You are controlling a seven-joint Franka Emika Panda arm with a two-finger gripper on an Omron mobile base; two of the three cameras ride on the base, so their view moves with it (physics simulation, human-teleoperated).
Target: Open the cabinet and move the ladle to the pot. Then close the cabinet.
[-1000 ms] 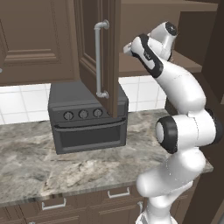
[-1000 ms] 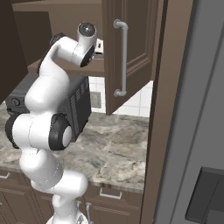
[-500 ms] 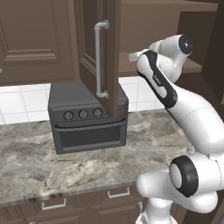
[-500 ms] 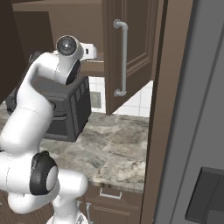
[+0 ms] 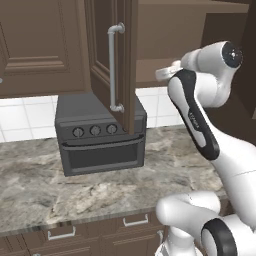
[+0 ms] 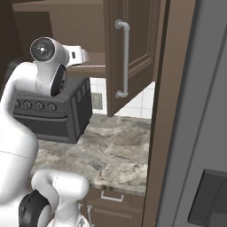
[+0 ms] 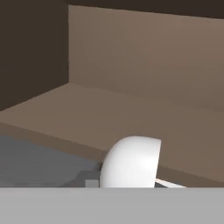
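A: State the gripper [image 5: 162, 73] condition.

B: The jaws are nearly closed. In the hand view the ladle [image 7: 130, 162] bowl sits directly at the fingertips, so it appears held by its handle, just outside the front edge of the cabinet shelf [image 7: 131, 118].

A: Position of the cabinet [image 5: 112, 65]?

B: Both doors stand open.

A: Hazards?

B: The thin handle may slip or rotate in the grip. A wide swing may strike the open door [image 6: 128, 55] or the toaster oven [image 5: 100, 132].

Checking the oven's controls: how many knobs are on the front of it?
4 in the right base view: the knobs sit in one row across the top of the oven front. The left base view shows three; the open cabinet door covers the fourth.
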